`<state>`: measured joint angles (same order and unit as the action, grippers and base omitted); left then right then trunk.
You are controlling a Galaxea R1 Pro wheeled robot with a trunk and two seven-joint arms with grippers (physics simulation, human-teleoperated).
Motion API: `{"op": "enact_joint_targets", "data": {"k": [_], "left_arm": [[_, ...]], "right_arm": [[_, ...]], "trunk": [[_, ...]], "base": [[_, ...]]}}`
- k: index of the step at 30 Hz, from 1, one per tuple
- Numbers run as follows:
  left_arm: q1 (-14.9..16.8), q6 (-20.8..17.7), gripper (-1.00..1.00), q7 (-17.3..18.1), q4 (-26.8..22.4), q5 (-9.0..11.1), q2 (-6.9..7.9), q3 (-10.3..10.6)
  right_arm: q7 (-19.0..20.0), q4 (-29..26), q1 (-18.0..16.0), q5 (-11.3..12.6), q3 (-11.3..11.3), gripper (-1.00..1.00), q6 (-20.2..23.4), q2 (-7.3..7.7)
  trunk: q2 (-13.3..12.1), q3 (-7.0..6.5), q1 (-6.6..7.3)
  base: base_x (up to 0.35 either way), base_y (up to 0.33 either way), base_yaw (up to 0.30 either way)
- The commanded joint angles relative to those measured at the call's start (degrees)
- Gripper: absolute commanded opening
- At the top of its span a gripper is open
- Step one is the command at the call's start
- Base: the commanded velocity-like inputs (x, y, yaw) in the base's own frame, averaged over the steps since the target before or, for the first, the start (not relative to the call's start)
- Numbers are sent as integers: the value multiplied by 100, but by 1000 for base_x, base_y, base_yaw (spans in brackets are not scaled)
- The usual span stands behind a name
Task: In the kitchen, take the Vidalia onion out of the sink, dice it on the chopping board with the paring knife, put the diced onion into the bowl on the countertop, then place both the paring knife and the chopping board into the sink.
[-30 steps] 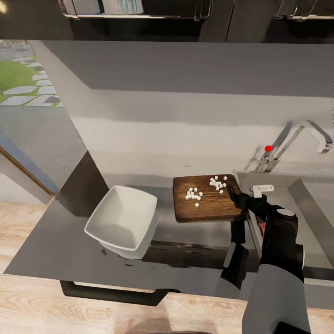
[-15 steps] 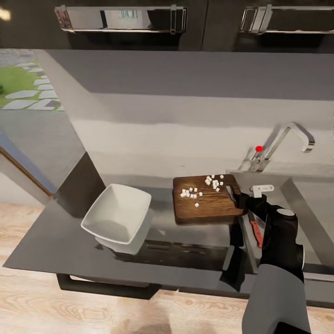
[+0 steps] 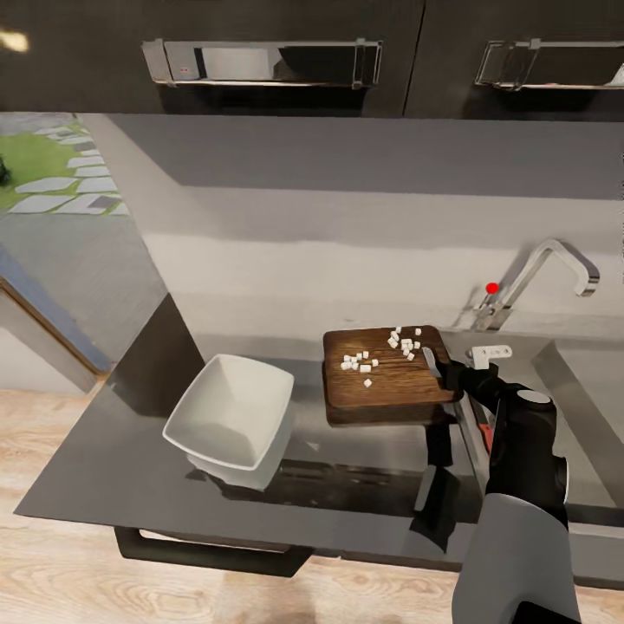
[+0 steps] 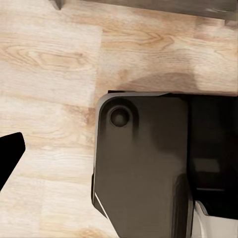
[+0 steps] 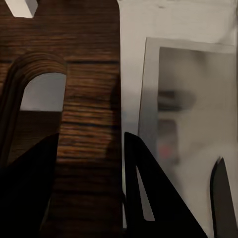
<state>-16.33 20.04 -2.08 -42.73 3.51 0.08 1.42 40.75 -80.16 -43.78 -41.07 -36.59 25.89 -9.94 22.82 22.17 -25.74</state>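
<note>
The right gripper (image 3: 451, 374) was at the right end of the chopping board (image 3: 386, 377), the end next to the sink (image 3: 589, 407). In the right wrist view the two dark fingers (image 5: 148, 198) stood one on each side of the board's edge (image 5: 89, 124), close beside its slot hole, so I judge it was clamped on the board, tho the contact itself was not fully clear.

The board was held level a little above the countertop (image 3: 113, 468), long axis running left-right, w/ the diced onion (image 3: 381, 348) scattered on its rear half as small white cubes. The bowl (image 3: 230, 420) stood on the counter to the left of the board, a gap between them, and looked empty. So the bowl lay away from the gripper, across the full length of the board. For tipping the dice in, the held end must go up and the far end toward the bowl; this is my reading.

A red-handled thing, prob. the paring knife (image 3: 487, 436), lay low by the sink's left wall, mostly hidden by the right arm.

The left wrist view showed wooden floor (image 4: 49, 59) and a dark part of the robot's base (image 4: 144, 168). For the left gripper I cannot tell open or closed.
</note>
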Motion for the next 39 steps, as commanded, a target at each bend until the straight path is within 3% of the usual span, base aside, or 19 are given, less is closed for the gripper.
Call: {"op": "enact_joint_targets", "data": {"k": [1, 24, 39], "left_arm": [[-2, 8, 100, -21, -7, 36, 3, 16], [-2, 8, 100, -21, -7, 36, 6, 16], [-2, 8, 100, -21, -7, 36, 1, 16]], "right_arm": [[47, -9, -8, -40, -15, -100, 13, -6], [47, -18, -8, -50, -15, -100, 21, -6], [47, -18, -9, -50, -9, -100, 21, -6]], "trunk": [[10, -1, -4], [10, -212, -4], [10, -350, -4]], "base": [[1, 1, 0], [-20, 1, 0], [0, 97, 0]]}}
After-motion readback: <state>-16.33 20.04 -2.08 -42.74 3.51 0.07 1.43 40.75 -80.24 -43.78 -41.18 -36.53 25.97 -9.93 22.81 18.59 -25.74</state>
